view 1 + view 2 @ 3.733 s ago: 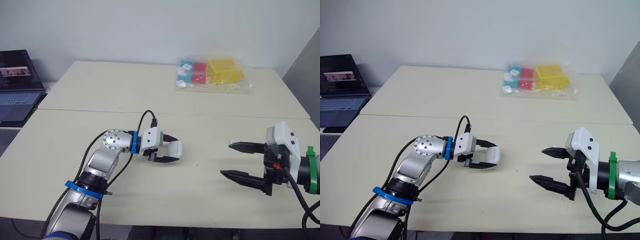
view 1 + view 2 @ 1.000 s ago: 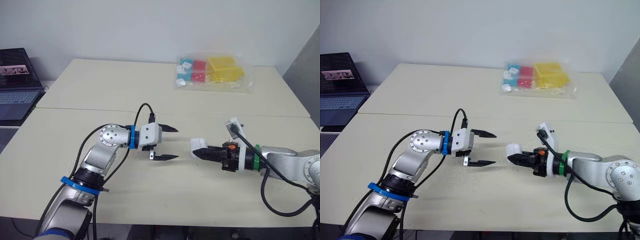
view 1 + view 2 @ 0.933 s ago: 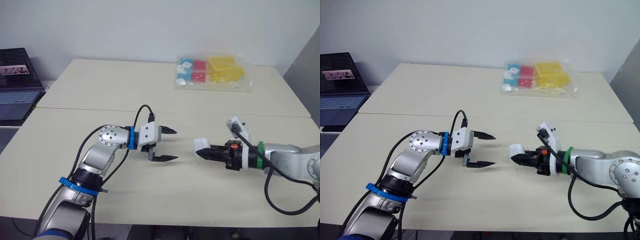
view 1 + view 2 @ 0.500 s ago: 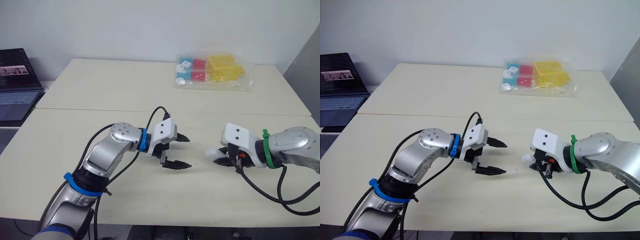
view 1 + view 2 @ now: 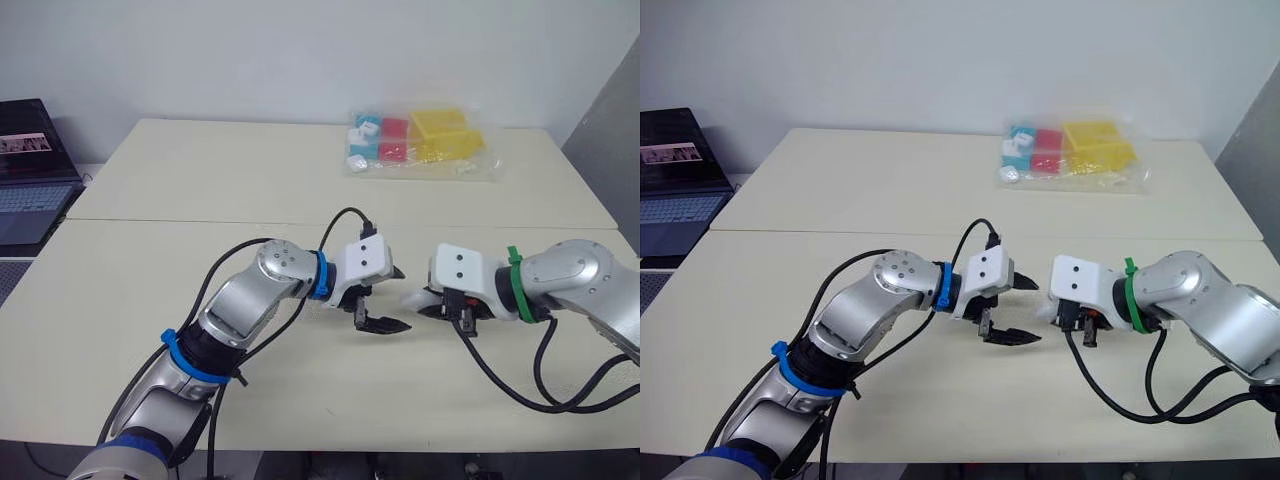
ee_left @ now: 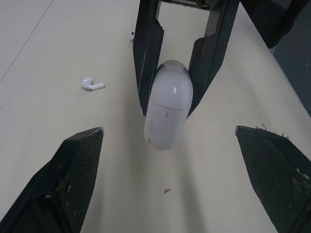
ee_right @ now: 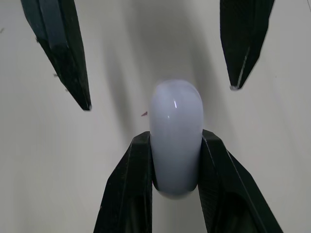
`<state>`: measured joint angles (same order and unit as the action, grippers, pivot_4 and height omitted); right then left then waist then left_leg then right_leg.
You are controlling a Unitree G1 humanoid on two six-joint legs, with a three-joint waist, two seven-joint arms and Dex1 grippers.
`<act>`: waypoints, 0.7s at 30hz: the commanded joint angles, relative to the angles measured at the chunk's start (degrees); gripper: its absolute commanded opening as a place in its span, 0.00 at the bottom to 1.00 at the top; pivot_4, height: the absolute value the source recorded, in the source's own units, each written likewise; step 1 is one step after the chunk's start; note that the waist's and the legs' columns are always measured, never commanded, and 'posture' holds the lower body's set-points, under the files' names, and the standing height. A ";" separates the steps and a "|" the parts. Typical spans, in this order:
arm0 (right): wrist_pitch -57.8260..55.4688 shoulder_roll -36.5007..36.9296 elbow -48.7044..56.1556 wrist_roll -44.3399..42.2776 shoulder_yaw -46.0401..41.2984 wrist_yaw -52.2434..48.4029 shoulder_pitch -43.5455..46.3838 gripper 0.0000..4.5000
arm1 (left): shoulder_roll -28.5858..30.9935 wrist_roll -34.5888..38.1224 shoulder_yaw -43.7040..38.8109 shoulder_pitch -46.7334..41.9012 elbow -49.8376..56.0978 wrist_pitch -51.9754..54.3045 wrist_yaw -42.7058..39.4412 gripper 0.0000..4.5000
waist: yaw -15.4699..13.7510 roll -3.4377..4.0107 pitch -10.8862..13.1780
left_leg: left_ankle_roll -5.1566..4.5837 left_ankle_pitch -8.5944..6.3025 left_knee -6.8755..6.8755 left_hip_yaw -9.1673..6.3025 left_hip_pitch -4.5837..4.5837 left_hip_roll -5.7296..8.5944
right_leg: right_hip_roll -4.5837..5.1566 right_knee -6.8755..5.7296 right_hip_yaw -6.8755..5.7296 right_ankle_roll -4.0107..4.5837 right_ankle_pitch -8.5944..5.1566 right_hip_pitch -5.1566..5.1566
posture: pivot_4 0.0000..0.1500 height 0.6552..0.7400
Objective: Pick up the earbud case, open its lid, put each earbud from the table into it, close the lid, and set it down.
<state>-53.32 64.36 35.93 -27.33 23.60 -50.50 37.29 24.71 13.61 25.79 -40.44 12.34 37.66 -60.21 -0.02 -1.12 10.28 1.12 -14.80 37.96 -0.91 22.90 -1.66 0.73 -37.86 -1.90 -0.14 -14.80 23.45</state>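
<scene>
Here the right gripper [image 7: 176, 137] is clamped on the earbud case [image 6: 166, 104]; the left gripper [image 5: 1036, 311], spread apart, might knock it loose.

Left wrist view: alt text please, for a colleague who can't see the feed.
The right gripper clamps a white earbud case, lid shut, between its two black fingers over the beige table. The left gripper faces it with its own fingers spread wide, one on each side of the case and not touching it. Two loose earbuds lie on the table nearby.
</scene>
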 commanded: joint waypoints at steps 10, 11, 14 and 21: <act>-0.94 -1.95 1.40 3.72 -2.27 -2.82 0.53 0.18 | -0.02 -0.37 -0.23 -0.90 0.10 -1.77 -0.49 0.96 | 0.00 0.00 0.00 | 0.00 0.00 0.01 -0.01 -0.02 0.01 | 0.00 -0.05 0.01 0.00 0.00 0.00 | 1.00 1.00; -0.97 -2.05 1.41 3.91 -2.33 -2.93 0.52 0.18 | -0.13 -0.39 -0.27 -0.92 -0.05 -1.82 -0.43 0.92 | 0.00 0.00 0.00 | 0.00 0.00 0.01 -0.01 -0.02 0.01 | 0.00 -0.05 0.01 0.00 0.00 0.00 | 1.00 1.00; -1.06 -2.27 1.46 4.28 -2.46 -3.24 0.58 0.18 | -0.09 -0.20 -0.04 -0.95 -0.27 -1.79 -0.93 0.73 | 0.00 0.00 0.00 | 0.00 0.00 0.03 -0.01 -0.03 0.02 | 0.00 -0.07 0.02 0.00 0.00 0.00 | 1.00 1.00; -1.31 -2.93 1.60 4.64 -2.87 -3.66 0.90 0.18 | -1.67 -0.14 0.88 -0.31 -0.17 -1.32 0.19 0.23 | 0.01 0.00 0.00 | 0.00 0.00 0.04 -0.02 -0.03 0.02 | 0.01 -0.09 0.03 0.00 0.00 0.00 | 1.00 1.00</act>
<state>-54.58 61.72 36.03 -23.26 23.14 -54.16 37.28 23.70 13.07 26.85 -40.42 11.05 36.87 -60.49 -0.01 -1.13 10.28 1.11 -14.80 38.01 -0.92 22.86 -1.64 0.74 -37.95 -1.86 -0.14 -14.79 23.45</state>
